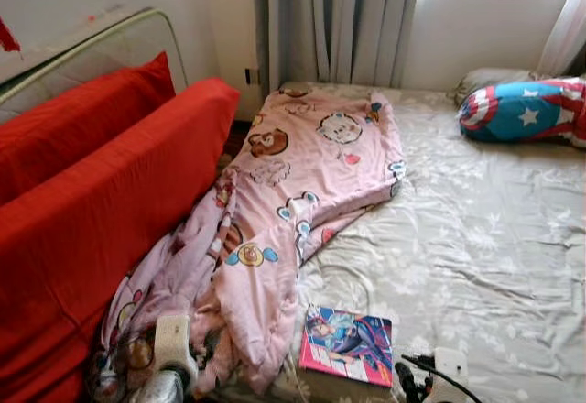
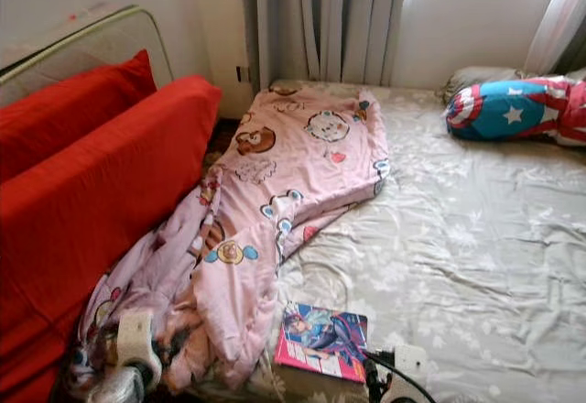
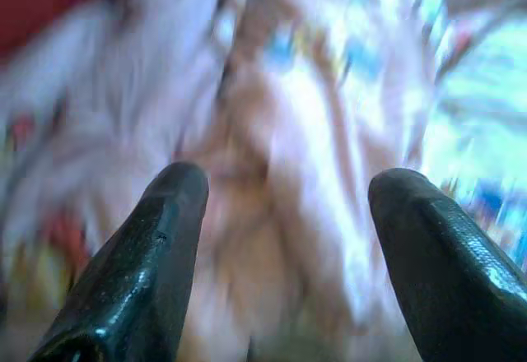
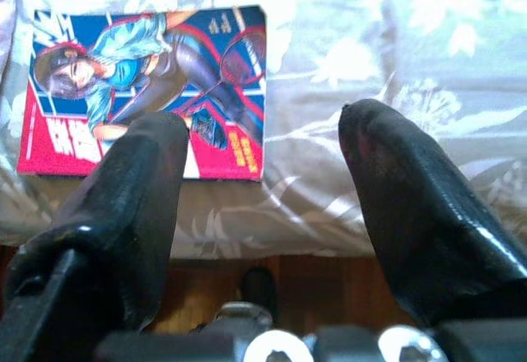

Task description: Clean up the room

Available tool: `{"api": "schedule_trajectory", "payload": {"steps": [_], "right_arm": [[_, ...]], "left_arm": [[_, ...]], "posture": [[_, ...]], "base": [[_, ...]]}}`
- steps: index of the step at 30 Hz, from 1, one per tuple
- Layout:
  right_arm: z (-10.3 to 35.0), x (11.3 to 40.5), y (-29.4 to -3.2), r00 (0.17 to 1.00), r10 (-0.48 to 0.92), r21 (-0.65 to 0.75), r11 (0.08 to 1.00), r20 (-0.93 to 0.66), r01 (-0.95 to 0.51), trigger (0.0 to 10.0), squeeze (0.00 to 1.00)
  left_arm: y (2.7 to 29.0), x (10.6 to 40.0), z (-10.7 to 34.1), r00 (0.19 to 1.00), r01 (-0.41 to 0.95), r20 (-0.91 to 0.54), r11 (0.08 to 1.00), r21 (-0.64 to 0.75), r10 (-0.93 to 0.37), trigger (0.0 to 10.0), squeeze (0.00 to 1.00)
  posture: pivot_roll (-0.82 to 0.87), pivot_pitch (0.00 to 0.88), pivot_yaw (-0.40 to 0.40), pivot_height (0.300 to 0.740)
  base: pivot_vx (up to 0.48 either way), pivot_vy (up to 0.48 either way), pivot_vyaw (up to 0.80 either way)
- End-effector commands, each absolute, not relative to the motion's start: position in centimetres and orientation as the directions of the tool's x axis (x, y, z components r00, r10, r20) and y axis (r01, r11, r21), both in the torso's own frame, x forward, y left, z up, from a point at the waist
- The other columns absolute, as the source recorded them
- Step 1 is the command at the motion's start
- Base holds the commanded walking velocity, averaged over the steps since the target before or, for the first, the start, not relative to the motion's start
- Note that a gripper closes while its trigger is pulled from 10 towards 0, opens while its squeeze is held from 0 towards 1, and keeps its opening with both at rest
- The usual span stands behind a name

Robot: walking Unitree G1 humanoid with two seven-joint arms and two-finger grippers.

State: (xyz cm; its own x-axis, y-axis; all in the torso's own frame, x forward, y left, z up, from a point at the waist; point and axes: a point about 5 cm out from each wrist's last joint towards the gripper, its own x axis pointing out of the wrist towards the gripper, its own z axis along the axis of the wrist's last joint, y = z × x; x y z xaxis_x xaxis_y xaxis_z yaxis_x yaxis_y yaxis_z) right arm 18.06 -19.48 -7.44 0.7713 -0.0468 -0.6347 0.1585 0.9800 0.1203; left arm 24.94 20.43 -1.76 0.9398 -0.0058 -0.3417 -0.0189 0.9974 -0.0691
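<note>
L gripper (image 3: 280,206), fingers spread, empty, over crumpled pink cartoon-print quilt (image 1: 302,174) at 9 o'clock of grey floral bedsheet (image 1: 494,247). R gripper (image 4: 263,164) wide open, empty, near glossy pink-blue comic book (image 1: 348,345) at sheet's 6 o'clock edge.

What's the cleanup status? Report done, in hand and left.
Done: nothing visibly tidied. In hand: nothing held; the open left gripper hovers over the rumpled pink blanket, the open right gripper near the comic book. Left: blanket, book, and the pillow on the bed.
</note>
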Motion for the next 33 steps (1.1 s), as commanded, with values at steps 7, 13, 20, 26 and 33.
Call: {"api": "schedule_trajectory", "payload": {"steps": [7, 13, 20, 26, 33], "right_arm": [[-3.6, 22.8, -18.5, 0.915, -0.072, 0.117, 0.985, -0.397, 0.129, 10.0, 0.00], [-3.5, 22.5, -18.4, 0.931, -0.038, 0.086, 0.994, -0.364, 0.074, 10.0, 0.00], [-3.0, 22.0, -17.5, 0.950, 0.001, 0.140, 0.989, -0.311, 0.044, 10.0, 0.00], [-3.3, 22.0, -17.3, 0.943, 0.018, 0.134, 0.991, -0.334, 0.028, 10.0, 0.00], [-3.3, 22.0, -17.1, 0.942, 0.037, 0.135, 0.991, -0.334, 0.008, 10.0, 0.00]], "left_arm": [[19.6, 25.1, -0.7, 0.968, 0.026, -0.250, 0.998, -0.052, -0.038, 10.0, 0.00], [19.5, 24.3, 0.1, 0.983, 0.008, -0.180, 0.999, -0.051, -0.017, 10.0, 0.00], [19.5, 24.0, 0.9, 0.990, -0.020, -0.142, 0.998, -0.057, 0.012, 10.0, 0.00], [19.3, 24.5, 1.3, 0.989, -0.003, -0.150, 0.998, -0.060, -0.006, 10.0, 0.00], [19.2, 25.2, 1.7, 0.988, 0.004, -0.154, 0.997, -0.082, -0.016, 10.0, 0.00]], "posture": [[0.00, 0.000, 0.000, 0.740], [0.01, 0.000, -0.013, 0.740], [0.01, 0.000, -0.016, 0.740], [0.00, 0.000, -0.009, 0.740], [0.00, 0.000, -0.006, 0.696]], "base": [[0.000, 0.000, 0.00], [0.000, 0.000, 0.00], [0.000, 0.000, 0.00], [0.000, 0.000, 0.00], [0.000, 0.000, 0.00]]}}
